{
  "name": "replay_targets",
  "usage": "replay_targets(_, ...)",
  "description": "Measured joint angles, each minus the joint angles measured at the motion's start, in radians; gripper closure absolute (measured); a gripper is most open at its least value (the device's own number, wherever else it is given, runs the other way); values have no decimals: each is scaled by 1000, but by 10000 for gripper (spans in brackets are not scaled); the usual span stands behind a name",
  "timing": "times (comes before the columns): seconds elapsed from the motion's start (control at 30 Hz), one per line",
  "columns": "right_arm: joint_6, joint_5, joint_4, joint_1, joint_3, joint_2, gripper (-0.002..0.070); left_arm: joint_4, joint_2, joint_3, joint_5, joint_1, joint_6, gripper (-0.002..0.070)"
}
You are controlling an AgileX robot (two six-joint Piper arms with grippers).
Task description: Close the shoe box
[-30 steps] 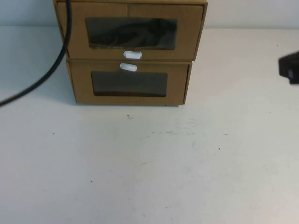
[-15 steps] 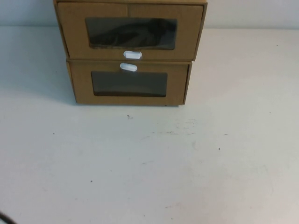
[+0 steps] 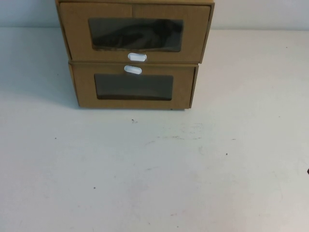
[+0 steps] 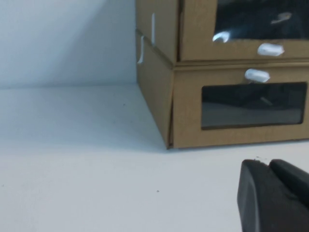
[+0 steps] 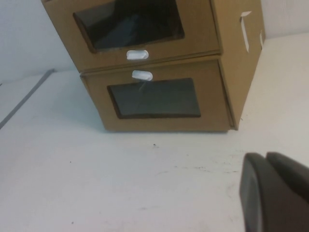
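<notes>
Both hands — left hand (image 4: 277,193), right hand (image 5: 275,191) — wrist-view only.

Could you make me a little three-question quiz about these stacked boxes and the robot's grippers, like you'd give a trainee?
1. True or false: the shoe box sits on top of the lower box.
2. Where is the white tab on the shoe box: above or below its window?
3. Which is touching the boxes: A) the left gripper, B) the right gripper, C) neither?

Key:
1. True; both fronts look flush, drawers pushed in.
2. Below the window; the lower box's tab is above its window.
3. C. Each gripper shows only in its own wrist view, over the table, short of the boxes.
</notes>
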Motion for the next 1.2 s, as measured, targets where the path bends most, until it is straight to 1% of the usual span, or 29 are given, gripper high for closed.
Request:
replay_targets(0.17, 0, -54, 3, 0, 30, 0, 689, 3, -2, 49, -57, 0, 2, 680)
replay_targets(0.8, 0, -41, 4, 0, 31, 0, 689, -3, -2, 49, -53, 0, 6, 680)
replay_targets(0.93, -72, -39, -5, -10, 37, -7, 689, -3, -2, 49, -53, 0, 6, 680)
replay_targets(1.03, -112, -39, -13, -81, 76, -48, 689, -3, -2, 49, -53, 0, 6, 680)
replay_targets(1.2, -125, -54, -21, -305, 212, -164, 689, -3, -2, 49, -53, 0, 6, 680)
